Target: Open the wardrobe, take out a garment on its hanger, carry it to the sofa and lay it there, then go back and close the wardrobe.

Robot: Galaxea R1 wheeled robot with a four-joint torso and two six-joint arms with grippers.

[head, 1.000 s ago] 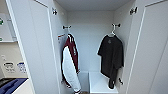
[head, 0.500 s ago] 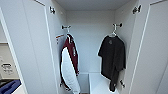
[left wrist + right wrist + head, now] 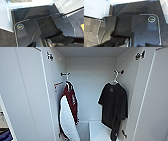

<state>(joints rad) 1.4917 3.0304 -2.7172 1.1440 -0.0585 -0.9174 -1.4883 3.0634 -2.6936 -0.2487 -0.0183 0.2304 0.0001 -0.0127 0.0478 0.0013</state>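
Wardrobe (image 3: 90, 92) interior, both doors swung wide. Garment (image 3: 113, 108): black top hanging from a white hanger (image 3: 115, 79) hooked on a peg high on the right side wall, near the rear corner; its hem dangles just above the white floor step. Jacket (image 3: 68, 113): maroon with white sleeves, suspended from a matching peg on the left side wall, well apart from the garment. Door hinges (image 3: 140, 55) appear at the upper corners. Both wrist views look down on the robot's dark plate over dark carpet (image 3: 5, 37), with white wardrobe panels at the edge; both grippers' fingers are apart.
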